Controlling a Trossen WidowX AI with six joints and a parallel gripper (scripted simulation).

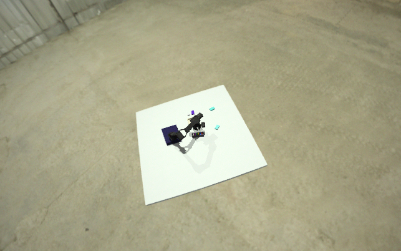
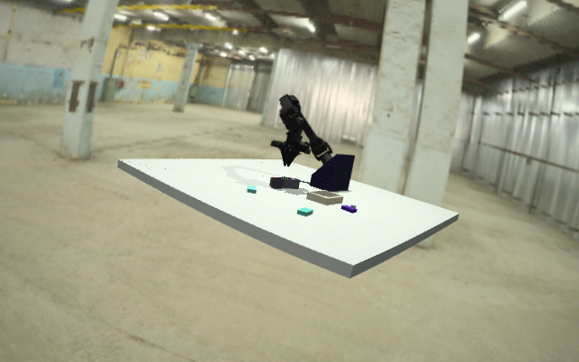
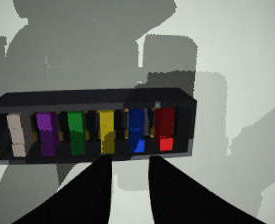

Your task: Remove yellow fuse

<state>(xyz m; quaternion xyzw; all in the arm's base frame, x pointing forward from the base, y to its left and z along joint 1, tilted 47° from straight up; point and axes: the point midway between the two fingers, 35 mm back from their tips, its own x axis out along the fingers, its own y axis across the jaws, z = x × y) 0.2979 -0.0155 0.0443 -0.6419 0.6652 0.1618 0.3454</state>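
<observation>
Six fuses stand in the block, the yellow one between green and blue. Above hangs the gripper, empty, fingers slightly apart. The tray sits near the block, beyond it, a purple piece.

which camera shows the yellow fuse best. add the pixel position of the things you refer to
The wrist view: it shows the yellow fuse (image 3: 107, 129) large, seated in the fuse block (image 3: 95, 156) (image 1: 198, 135) (image 2: 284, 183) between the green fuse (image 3: 77, 132) and the blue fuse (image 3: 136, 129). The top and exterior views show only tiny colored specks on the block, too small to judge it.
</observation>
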